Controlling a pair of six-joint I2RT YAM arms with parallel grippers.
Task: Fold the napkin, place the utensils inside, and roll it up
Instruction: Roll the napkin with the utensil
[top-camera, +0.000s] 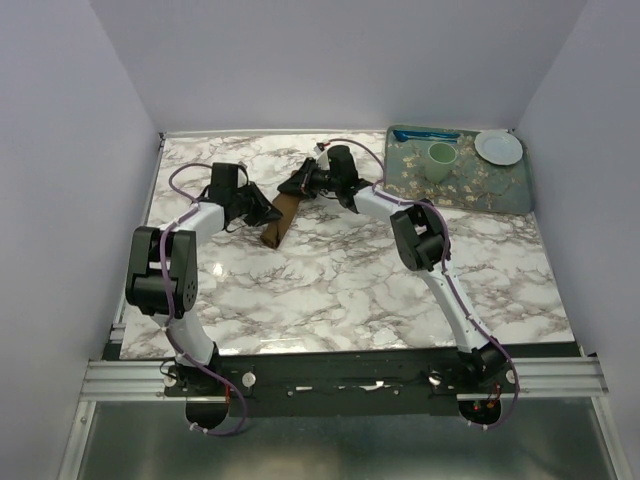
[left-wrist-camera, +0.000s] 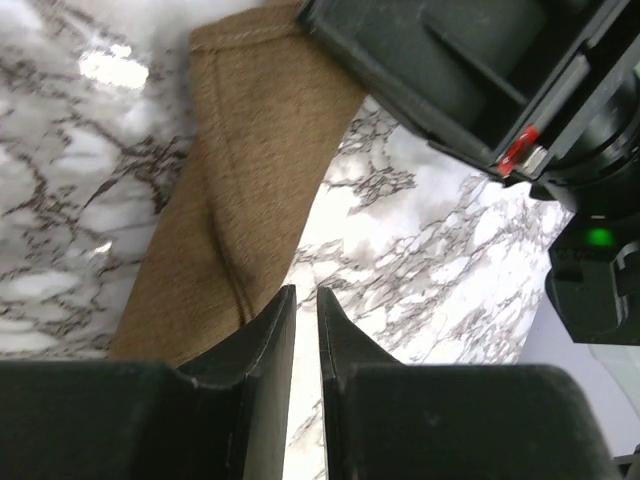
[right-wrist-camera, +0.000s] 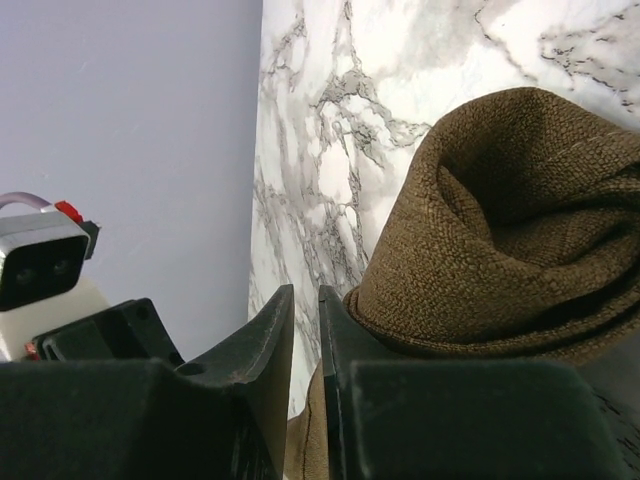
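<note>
The brown napkin (top-camera: 282, 215) lies rolled into a narrow bundle on the marble table, running diagonally at the back centre. In the left wrist view the napkin (left-wrist-camera: 240, 180) is a long roll just left of my left gripper (left-wrist-camera: 305, 295), whose jaws are shut with only a slit between them and nothing in it. In the top view my left gripper (top-camera: 262, 213) sits at the roll's left side. My right gripper (top-camera: 298, 184) is at the roll's far end. Its jaws (right-wrist-camera: 305, 295) are shut on the cloth, beside the napkin's coiled end (right-wrist-camera: 510, 240). The spoon is on the green tray.
A patterned green tray (top-camera: 490, 185) at the back right holds a green cup (top-camera: 441, 157), a white plate (top-camera: 498, 147) and a bright blue plastic utensil (top-camera: 425, 134). The back wall is close behind the grippers. The right gripper's body (left-wrist-camera: 480, 80) looms over the roll.
</note>
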